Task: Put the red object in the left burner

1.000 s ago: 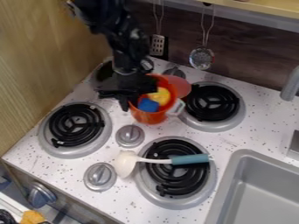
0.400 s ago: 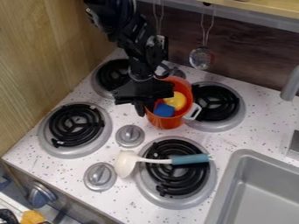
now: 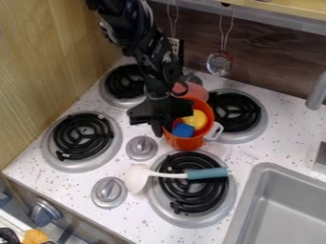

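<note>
Wooden wall (image 3: pixel 45 71), dark backsplash (image 3: pixel 261 64), apparently wood-grained.

Fixed camera, slanting down over stove (image 3: pixel 181 188), fairly near

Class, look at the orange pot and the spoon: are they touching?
Apart. In the camera view, part of a black coil shows between the pot and the blue handle of the spoon.

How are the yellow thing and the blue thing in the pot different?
The yellow thing is rounded, but the blue thing looks like a block with flat sides. The yellow thing sits farther from us, toward the wall, while the blue thing sits nearer to us. Both are inside the orange pot.
</note>
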Available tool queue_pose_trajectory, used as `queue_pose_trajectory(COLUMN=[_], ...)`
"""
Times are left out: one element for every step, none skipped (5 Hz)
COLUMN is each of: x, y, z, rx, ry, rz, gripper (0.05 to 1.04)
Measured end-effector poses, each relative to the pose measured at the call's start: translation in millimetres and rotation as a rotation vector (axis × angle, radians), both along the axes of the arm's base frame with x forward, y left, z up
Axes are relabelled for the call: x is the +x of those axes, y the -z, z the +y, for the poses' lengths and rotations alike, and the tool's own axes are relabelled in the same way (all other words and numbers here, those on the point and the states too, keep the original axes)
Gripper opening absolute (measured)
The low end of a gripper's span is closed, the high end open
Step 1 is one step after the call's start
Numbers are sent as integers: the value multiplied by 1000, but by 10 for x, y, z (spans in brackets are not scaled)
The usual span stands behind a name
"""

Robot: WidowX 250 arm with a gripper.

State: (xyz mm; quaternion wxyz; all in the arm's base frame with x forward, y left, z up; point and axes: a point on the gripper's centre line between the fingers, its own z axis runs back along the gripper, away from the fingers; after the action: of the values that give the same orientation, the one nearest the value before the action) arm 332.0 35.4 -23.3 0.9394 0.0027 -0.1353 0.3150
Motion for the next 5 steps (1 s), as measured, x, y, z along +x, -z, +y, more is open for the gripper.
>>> queue_pose_trajectory(x=[-10,-12,-22,-51,-80], y=[30,50,79,88,95], z=[-17,-2,6,14,30], rx=[-15,-22,-18,-17,-8], ry=[-15,-7,-6,-23,-43], rz=[-4,-24,-28,-13,-4], gripper=[73,106,285,567,907])
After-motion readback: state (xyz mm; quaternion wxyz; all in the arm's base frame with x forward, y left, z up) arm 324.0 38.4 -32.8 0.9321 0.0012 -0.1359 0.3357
